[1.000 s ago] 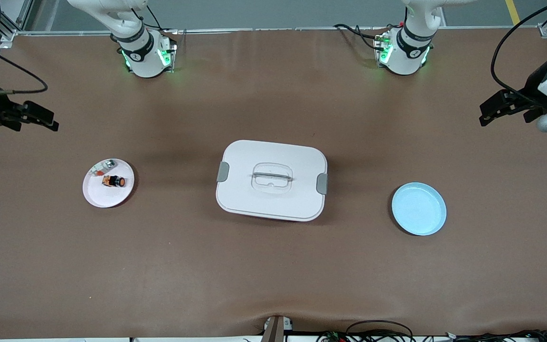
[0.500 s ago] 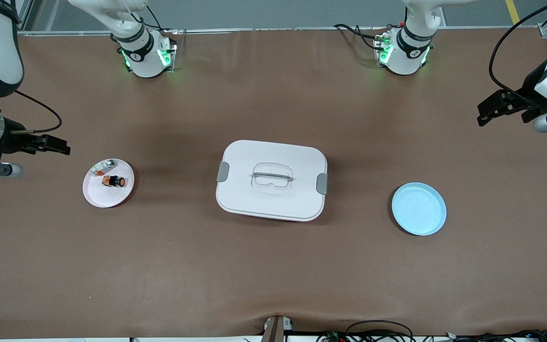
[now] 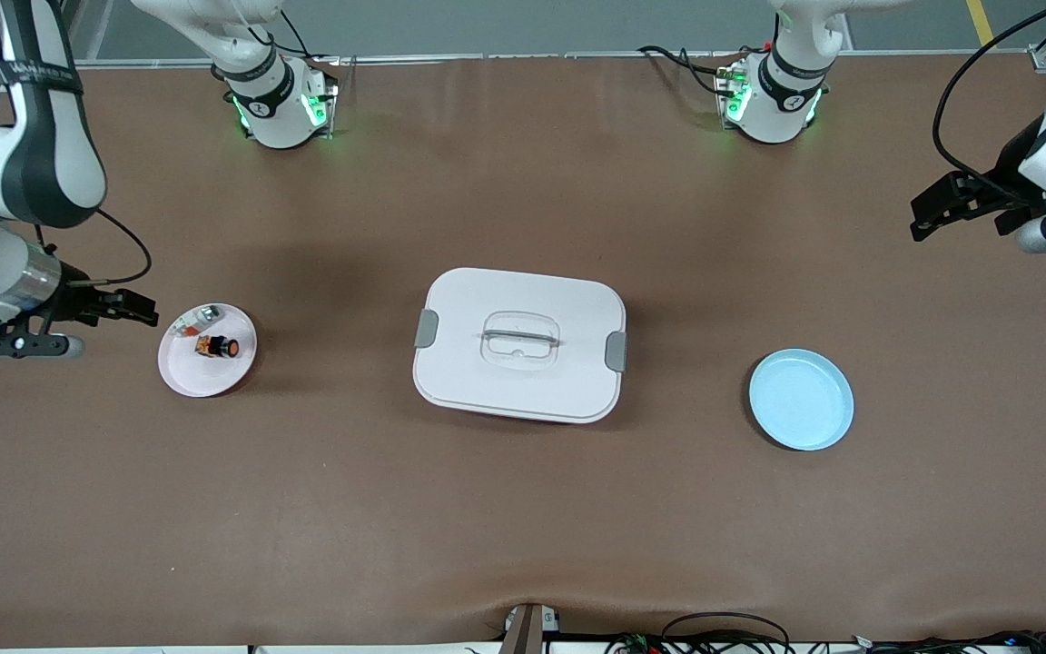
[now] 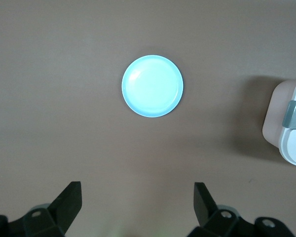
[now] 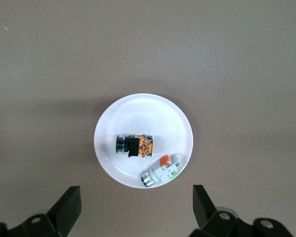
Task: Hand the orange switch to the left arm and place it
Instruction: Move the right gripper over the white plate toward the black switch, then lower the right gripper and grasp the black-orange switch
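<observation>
Brown bench; box mid-bench. Right gripper approaching orange switch on pink plate, fingers open; next descend, grasp. Left gripper waits, fingers open.

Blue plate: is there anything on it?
No, the blue plate is bare; both small parts lie on the pink plate.

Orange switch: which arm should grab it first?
Right. Its open tool hangs just beside the pink plate holding the orange switch. The left tool, also open, waits at the other end near the blue plate, with the box between.
</observation>
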{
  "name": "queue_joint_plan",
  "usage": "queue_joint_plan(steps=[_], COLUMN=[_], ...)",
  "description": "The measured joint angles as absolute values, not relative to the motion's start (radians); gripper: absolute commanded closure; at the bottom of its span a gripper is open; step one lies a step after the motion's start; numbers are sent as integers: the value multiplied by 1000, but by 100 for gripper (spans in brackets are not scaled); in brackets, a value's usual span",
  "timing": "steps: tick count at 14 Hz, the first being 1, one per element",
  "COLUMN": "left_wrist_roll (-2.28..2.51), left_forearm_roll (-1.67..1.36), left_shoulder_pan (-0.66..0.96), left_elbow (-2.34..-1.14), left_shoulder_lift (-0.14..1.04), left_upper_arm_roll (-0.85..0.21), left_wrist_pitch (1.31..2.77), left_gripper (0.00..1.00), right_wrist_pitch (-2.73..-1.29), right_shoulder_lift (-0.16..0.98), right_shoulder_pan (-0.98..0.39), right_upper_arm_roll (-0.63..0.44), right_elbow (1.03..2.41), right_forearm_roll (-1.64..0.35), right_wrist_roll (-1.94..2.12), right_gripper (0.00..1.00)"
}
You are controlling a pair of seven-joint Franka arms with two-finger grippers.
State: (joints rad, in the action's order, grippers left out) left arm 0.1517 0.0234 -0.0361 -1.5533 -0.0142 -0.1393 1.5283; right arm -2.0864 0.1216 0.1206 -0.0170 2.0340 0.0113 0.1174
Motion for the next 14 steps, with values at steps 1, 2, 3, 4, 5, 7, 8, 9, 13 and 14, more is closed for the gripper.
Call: queue_joint_plan(steps=[1, 2, 3, 4, 5, 7, 8, 9, 13, 14], left_wrist_roll=[152, 152, 152, 152, 152, 152, 152, 152, 152, 152], left_forearm_roll=[23, 23, 23, 23, 23, 23, 23, 23, 23, 23], left_shoulder_pan=[-36, -36, -36, -36, -36, -36, -36, -36, -36, -36], left_elbow=[-1553, -1554, -1554, -1554, -1554, -1554, -1554, -1554, -1554, -1554], left_shoulder_lift=[-14, -13, -12, -11, -10, -9, -8, -8, -8, -8], left_upper_arm_roll=[-139, -139, -139, -139, -139, -139, -139, -139, -139, -139], left_wrist_pitch=[1528, 1528, 1528, 1528, 1528, 1528, 1528, 1528, 1528, 1528], left_gripper=[0, 0, 0, 0, 0, 0, 0, 0, 0, 0], right_wrist_pitch=[-2102, -2115, -2129, -2151, -2178, -2232, -2252, -2267, -2290, -2291], right_shoulder_lift=[140, 161, 180, 199, 218, 262, 283, 303, 353, 358], right_shoulder_pan=[121, 121, 121, 121, 121, 121, 121, 121, 120, 120], right_upper_arm_roll=[-17, -17, -17, -16, -16, -15, -15, -15, -13, -11], right_elbow=[2043, 2047, 2052, 2060, 2067, 2079, 2081, 2081, 2081, 2081], right_forearm_roll=[16, 18, 18, 18, 19, 19, 19, 18, 17, 17], right_wrist_roll=[117, 118, 118, 118, 118, 118, 118, 117, 90, 83], right_gripper=[0, 0, 0, 0, 0, 0, 0, 0, 0, 0])
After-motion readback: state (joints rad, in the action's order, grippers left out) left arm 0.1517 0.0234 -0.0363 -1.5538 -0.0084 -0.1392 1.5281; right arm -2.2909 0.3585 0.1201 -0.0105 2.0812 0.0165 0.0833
